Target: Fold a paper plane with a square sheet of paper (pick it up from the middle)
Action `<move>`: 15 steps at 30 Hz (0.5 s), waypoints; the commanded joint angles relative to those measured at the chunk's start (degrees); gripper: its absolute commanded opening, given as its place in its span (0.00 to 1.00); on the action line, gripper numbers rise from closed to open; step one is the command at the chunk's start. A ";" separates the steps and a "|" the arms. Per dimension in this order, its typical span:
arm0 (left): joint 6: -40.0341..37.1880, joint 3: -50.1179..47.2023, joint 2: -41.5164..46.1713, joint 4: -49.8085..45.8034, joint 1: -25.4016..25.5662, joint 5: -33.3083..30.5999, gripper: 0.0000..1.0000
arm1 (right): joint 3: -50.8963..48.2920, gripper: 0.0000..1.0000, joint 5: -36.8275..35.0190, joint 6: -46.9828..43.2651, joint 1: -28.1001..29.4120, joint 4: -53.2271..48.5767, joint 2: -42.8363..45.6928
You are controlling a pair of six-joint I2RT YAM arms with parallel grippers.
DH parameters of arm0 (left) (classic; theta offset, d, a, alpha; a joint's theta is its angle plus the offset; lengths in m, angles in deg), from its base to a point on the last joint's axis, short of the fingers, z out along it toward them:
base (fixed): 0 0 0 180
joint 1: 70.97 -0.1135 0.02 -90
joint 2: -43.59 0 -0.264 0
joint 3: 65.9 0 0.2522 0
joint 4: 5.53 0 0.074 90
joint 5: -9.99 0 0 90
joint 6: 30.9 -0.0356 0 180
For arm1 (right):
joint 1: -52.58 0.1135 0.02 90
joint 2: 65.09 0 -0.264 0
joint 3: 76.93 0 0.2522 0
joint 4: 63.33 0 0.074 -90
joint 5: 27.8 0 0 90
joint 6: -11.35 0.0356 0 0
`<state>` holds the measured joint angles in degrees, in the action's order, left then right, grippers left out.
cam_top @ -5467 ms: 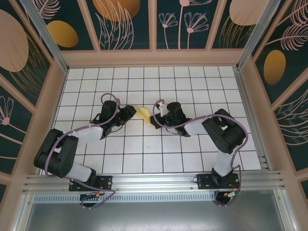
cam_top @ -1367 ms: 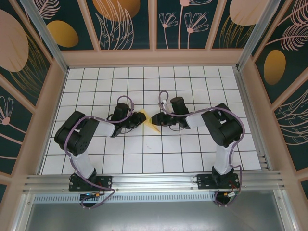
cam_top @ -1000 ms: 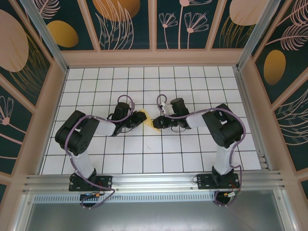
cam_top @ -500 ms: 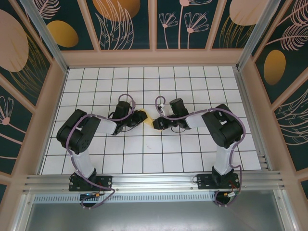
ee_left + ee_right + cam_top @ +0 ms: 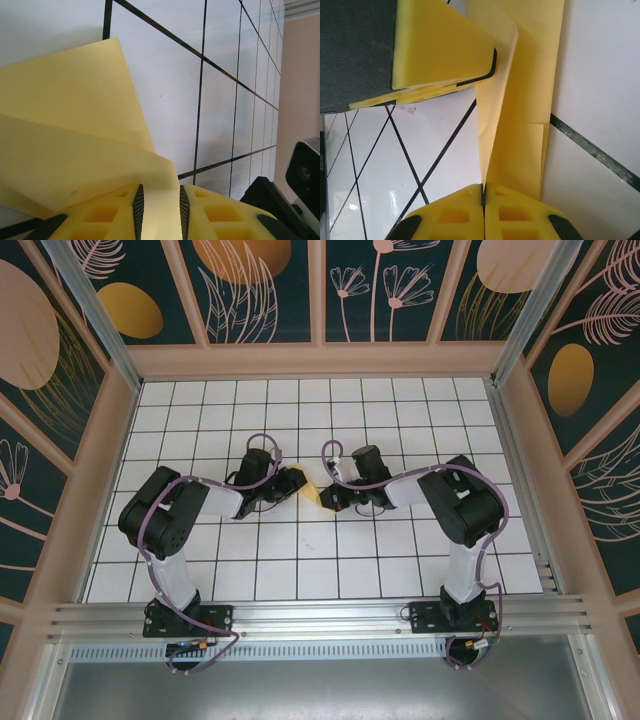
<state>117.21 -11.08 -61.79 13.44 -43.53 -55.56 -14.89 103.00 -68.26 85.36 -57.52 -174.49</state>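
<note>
At the middle of the tiled table (image 5: 300,570), I saw the square sheet of paper (image 5: 311,490), folded and creased; the left gripper (image 5: 291,483) was open at one edge, the right gripper (image 5: 325,496) was clamped on another.

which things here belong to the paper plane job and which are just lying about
Job: paper, left gripper, right gripper, only the right one shut on the paper.
Just there: table, walls.
</note>
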 commanded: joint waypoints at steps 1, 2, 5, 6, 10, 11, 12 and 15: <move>-1.05 1.48 0.18 -0.74 0.24 0.16 0.29 | 0.96 0.02 3.15 2.30 0.03 1.86 -1.28; -1.15 1.48 0.42 -0.63 0.24 0.20 0.29 | 0.78 0.01 4.01 3.45 -0.15 2.67 -1.44; -1.50 1.16 1.07 -0.32 0.24 0.24 0.30 | 0.19 0.00 6.42 7.55 -0.82 5.34 -1.84; -1.65 1.05 1.35 -0.21 0.24 0.22 0.30 | -0.08 0.00 6.84 8.93 -1.04 6.17 -1.86; -1.90 0.52 2.17 0.78 0.23 0.63 0.31 | -0.91 0.00 8.59 13.18 -1.07 8.47 -1.60; -2.01 0.43 2.29 1.13 0.29 0.92 0.31 | -0.88 0.00 8.77 13.69 -1.13 8.33 -1.61; -1.94 0.30 2.52 1.54 0.24 1.17 0.32 | -0.75 0.00 8.67 14.22 -1.10 8.08 -1.71; -1.59 -0.59 3.05 3.47 0.24 1.72 0.32 | -0.62 0.00 8.91 16.42 -2.89 8.11 -2.28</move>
<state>116.51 -11.10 -60.52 13.94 -43.53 -55.08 -15.22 109.49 -55.25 83.96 -52.08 -175.67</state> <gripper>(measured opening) 0.320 0.030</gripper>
